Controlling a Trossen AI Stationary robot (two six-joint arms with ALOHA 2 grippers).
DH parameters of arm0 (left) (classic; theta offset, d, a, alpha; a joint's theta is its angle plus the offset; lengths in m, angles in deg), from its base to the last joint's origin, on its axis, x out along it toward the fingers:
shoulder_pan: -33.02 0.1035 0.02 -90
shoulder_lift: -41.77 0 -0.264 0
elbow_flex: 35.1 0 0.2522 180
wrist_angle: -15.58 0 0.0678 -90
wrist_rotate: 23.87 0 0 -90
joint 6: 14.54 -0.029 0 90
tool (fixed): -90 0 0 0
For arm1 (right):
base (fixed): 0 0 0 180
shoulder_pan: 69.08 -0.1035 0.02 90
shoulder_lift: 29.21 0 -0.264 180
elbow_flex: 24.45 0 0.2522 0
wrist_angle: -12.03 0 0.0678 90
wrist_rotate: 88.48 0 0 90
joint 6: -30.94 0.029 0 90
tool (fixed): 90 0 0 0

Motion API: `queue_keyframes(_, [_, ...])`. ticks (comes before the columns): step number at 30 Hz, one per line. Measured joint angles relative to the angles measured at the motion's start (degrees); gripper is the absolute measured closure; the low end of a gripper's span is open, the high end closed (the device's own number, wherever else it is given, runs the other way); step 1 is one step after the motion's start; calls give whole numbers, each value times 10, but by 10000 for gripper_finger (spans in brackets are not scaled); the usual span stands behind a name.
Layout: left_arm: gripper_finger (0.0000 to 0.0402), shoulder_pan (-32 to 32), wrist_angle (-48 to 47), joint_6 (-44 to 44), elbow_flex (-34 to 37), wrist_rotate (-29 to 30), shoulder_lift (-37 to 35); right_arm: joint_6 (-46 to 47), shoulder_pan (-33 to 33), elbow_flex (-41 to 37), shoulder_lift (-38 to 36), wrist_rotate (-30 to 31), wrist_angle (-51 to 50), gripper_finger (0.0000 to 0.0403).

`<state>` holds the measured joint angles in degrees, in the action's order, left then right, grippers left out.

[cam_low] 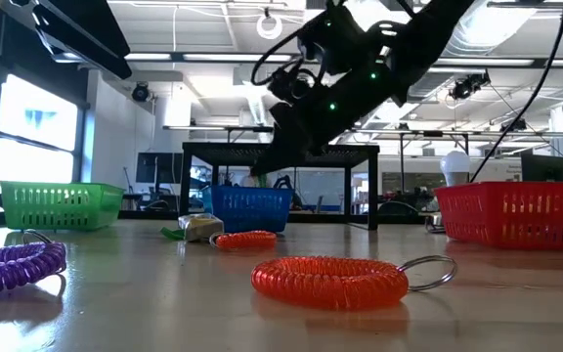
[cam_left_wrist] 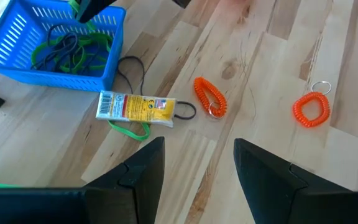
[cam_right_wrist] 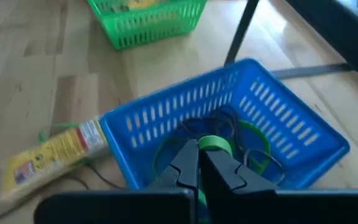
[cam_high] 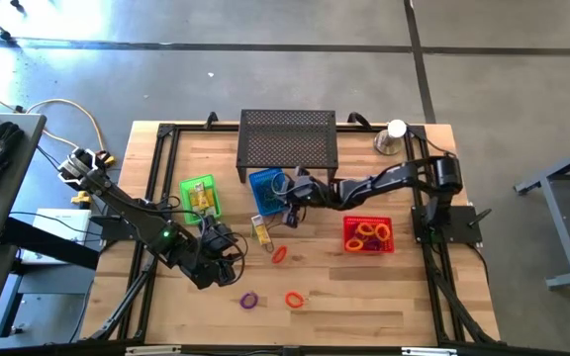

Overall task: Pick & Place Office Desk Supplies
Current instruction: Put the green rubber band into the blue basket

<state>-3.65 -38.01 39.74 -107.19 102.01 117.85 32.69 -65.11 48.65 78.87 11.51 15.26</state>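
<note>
Supplies lie in several places on the counter (cam_high: 364, 297). My right tool (cam_right_wrist: 199, 163) is above the blue basket (cam_right_wrist: 241, 99), its fingers pressed together on a green band (cam_right_wrist: 215, 144), which sits at the fingertips over the basket. More green and dark bands (cam_left_wrist: 67, 53) lie inside this basket. Just beside the basket a yellow packet (cam_left_wrist: 135, 107) lies flat on the wood, with a green band (cam_left_wrist: 129, 130) partly under it. My left tool (cam_left_wrist: 197, 171) hangs over the counter with its fingers apart and nothing between them; the packet is near, in front of it. A red coil (cam_left_wrist: 209, 97) lies beyond the packet, an orange coil (cam_left_wrist: 311, 109) farther away, and a purple coil (cam_high: 249, 300) near the orange one. The red basket (cam_high: 368, 245) holds orange and yellow loops. The green basket (cam_high: 188, 188) holds yellow packets.
</note>
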Motion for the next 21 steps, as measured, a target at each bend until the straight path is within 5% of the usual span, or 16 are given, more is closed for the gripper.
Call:
queue_keyframes(5, [215, 0, 0, 0, 0, 0, 0, 0, -2, 1, 0, 16, -6, 374])
queue_keyframes(16, [215, 0, 0, 1, 0, 0, 0, -26, -42, 1, -35, 21, -23, 193])
queue_keyframes(21, [215, 0, 0, 1, 0, 0, 0, -62, -70, 1, -89, 58, -30, 152])
